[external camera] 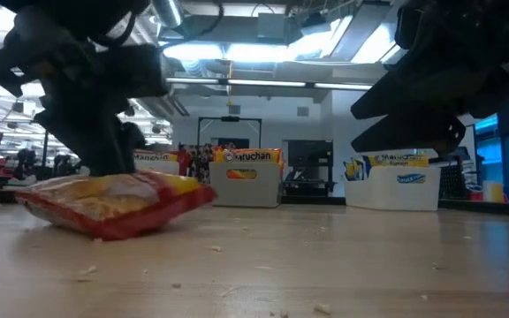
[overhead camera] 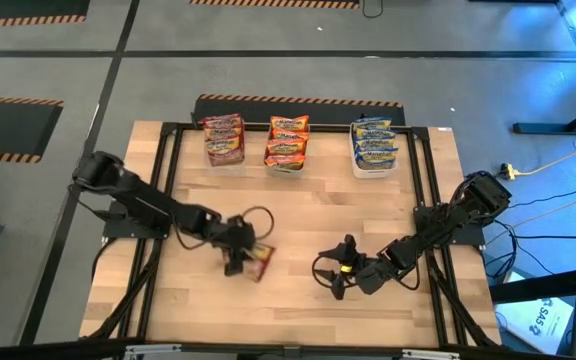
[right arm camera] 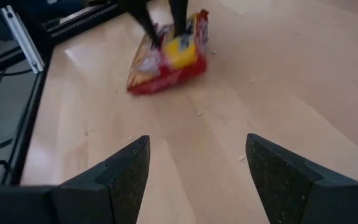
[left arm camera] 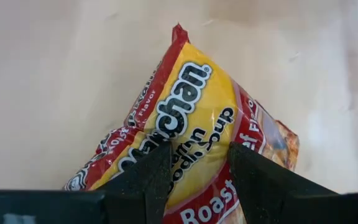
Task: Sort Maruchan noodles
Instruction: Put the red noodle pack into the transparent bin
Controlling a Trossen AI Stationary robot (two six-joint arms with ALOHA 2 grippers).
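One noodle packet (overhead camera: 259, 262) is held just over the table (overhead camera: 298, 300), in the left gripper (overhead camera: 238, 262). The right gripper (overhead camera: 336, 280) is beside it. Three tubs (overhead camera: 286, 164) sit at the back.

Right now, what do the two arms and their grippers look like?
Both arms are dark, nearly black, built of jointed segments with black cables looping beside them. The left gripper has two matte black, wedge-shaped fingers. The right gripper has the same two dark, grainy-textured fingers, and the high view shows a small yellow mark on it. No other markings are legible.
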